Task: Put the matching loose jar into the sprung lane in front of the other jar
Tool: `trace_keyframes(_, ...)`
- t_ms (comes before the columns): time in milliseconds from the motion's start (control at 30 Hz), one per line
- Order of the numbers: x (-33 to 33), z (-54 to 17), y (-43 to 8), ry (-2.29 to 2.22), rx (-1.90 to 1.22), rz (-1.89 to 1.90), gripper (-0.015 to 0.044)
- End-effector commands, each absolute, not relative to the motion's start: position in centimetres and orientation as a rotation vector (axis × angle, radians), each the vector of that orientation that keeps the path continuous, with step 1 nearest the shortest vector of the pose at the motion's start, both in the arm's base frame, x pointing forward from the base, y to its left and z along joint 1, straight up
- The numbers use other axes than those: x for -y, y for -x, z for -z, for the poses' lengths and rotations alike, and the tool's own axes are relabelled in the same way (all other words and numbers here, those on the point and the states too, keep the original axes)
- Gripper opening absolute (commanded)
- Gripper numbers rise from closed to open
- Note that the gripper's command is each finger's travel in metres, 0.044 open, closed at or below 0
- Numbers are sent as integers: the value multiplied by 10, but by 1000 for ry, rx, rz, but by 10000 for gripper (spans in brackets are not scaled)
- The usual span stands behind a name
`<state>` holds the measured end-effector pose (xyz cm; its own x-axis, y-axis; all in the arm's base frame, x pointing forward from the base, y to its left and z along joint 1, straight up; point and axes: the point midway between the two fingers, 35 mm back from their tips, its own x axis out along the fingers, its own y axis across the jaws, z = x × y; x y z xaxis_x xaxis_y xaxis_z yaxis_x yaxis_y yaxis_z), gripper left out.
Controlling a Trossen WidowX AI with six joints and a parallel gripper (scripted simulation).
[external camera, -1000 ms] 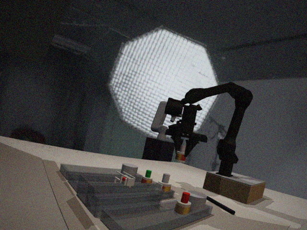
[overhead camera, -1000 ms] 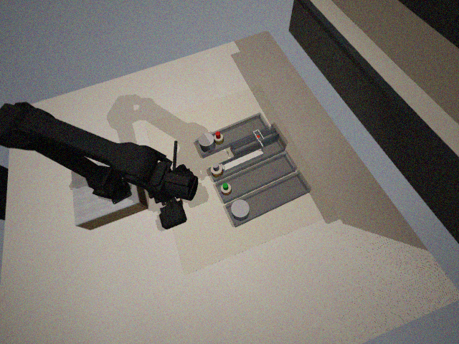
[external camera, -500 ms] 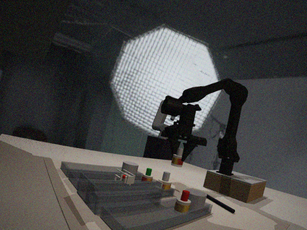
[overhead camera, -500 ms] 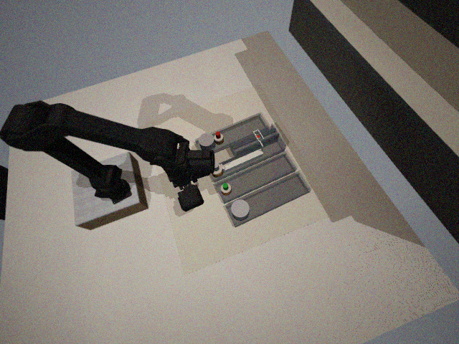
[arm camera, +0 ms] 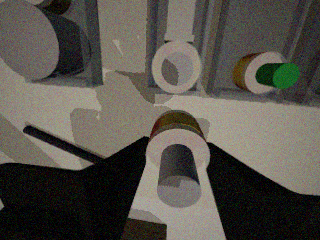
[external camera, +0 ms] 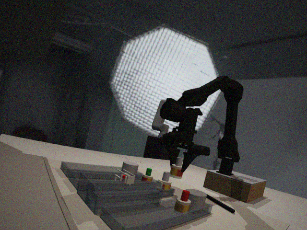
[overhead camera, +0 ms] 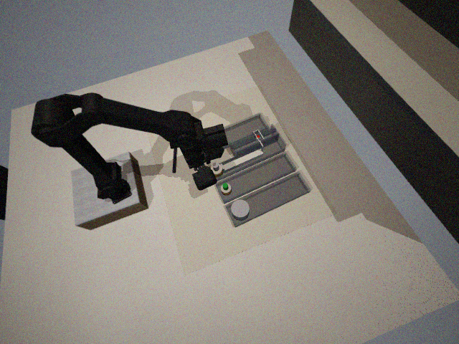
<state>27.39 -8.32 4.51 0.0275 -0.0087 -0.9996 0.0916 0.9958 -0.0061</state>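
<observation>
The arm's base block (overhead camera: 83,196) (external camera: 227,189) has wood-like sides.

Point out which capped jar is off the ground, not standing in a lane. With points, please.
The grey-capped jar (external camera: 176,170) (arm camera: 179,122) in the gripper (external camera: 177,170) (arm camera: 176,144); the other grey-capped, green-capped and red-capped jars stand in lanes.

Behind the pale tabletop (overhead camera: 122,259) (external camera: 195,170), a large, eight-sided light panel (external camera: 163,74) glows (its grid plainly visible) against dim grey surroundings. At right stands a plain grey wall (external camera: 275,109); the far left is very dark.
</observation>
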Motion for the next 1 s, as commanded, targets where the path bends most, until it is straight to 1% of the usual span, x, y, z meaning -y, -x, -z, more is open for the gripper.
trace_keyframes(0,78,-42,-280,-72,-1539,80,0)
trace_keyframes(300,79,-19,-281,-72,-1540,80,0)
trace_keyframes(967,79,-18,-288,-72,-1539,80,0)
